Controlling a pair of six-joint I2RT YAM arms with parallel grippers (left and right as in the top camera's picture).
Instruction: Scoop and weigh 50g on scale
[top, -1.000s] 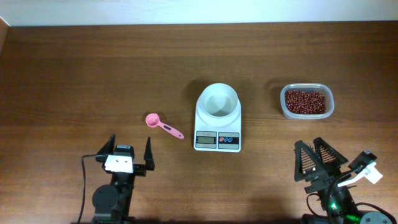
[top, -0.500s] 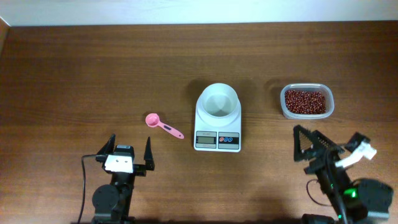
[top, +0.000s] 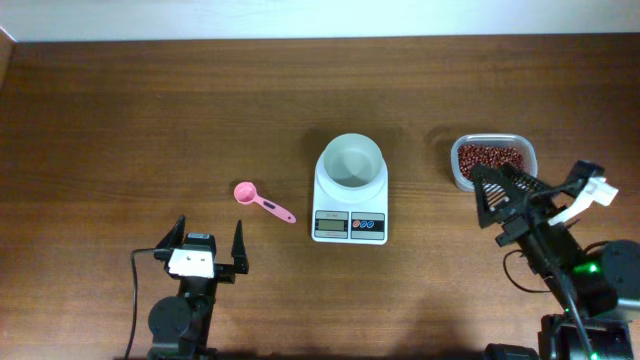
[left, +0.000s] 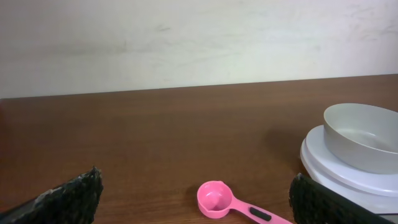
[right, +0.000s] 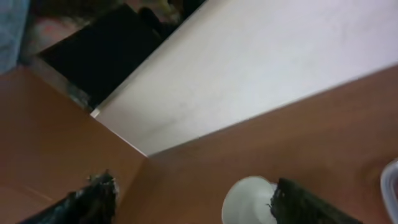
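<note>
At the left end effector (top: 210, 232): fingers spread wide, nothing between them, parked near-left of the small white digital kitchen scale (top: 350, 222) with its grey display. At the right end effector (top: 497, 185): fingers likewise apart and empty, poised right of the scale, overlapping the near rim of the clear rectangular plastic tub (top: 492, 138) in the overhead view.

Inside that tub, well right of the scale, a loose heap of small dark reddish-brown beans (top: 490, 158). Probably hard, light, smooth and quick to roll. No pinching them singly, so better lifted by scoop.

Left of the scale, flat on the brown wooden surface (top: 150, 110), the pink plastic measuring spoon (top: 262, 202). Looks light and stiff, lying thin against the wood. Best taken by the handle end nearest the scale, with the cup kept level.

On top of the scale, a round white bowl (top: 350, 162), seemingly empty.

Counted: two end effectors, one scale, one bowl, one spoon, one tub; beans too many to count.
</note>
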